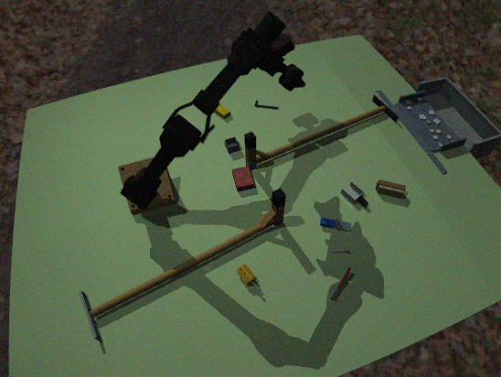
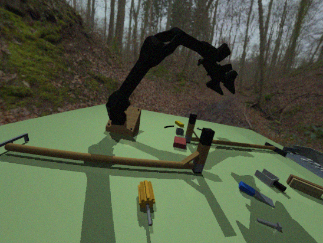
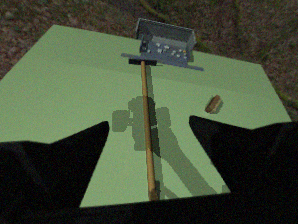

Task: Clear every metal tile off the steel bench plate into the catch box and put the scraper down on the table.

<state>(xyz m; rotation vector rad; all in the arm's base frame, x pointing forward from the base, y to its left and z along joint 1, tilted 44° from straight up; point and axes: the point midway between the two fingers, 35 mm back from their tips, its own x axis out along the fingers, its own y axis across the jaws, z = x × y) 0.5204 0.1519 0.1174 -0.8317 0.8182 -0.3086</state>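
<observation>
The long scraper (image 1: 320, 134) (image 2: 241, 144) (image 3: 146, 115) lies on the table, its upright, black-topped grip nearest the arm and its dark blade at the near edge of the steel bench plate (image 1: 411, 121) (image 3: 170, 60). Several small pale metal tiles (image 1: 437, 122) (image 3: 166, 49) lie scattered on the plate. The grey catch box (image 1: 486, 145) (image 3: 165, 30) stands at the plate's far end; no tiles show on the visible part of its floor. My gripper (image 1: 297, 82) (image 2: 228, 92) (image 3: 149, 122) is open and empty, high above the table, with the scraper's handle below between the fingers in the wrist view.
A second long-handled tool (image 1: 206, 253) (image 2: 118, 160) with a thin, frame-like head lies to the front left. A red block (image 1: 243, 178) (image 2: 180, 142) sits beside the scraper's grip. A yellow-handled tool (image 1: 246, 274), a blue-handled one (image 1: 327, 222) and a brown brush-like block (image 1: 390, 188) lie around.
</observation>
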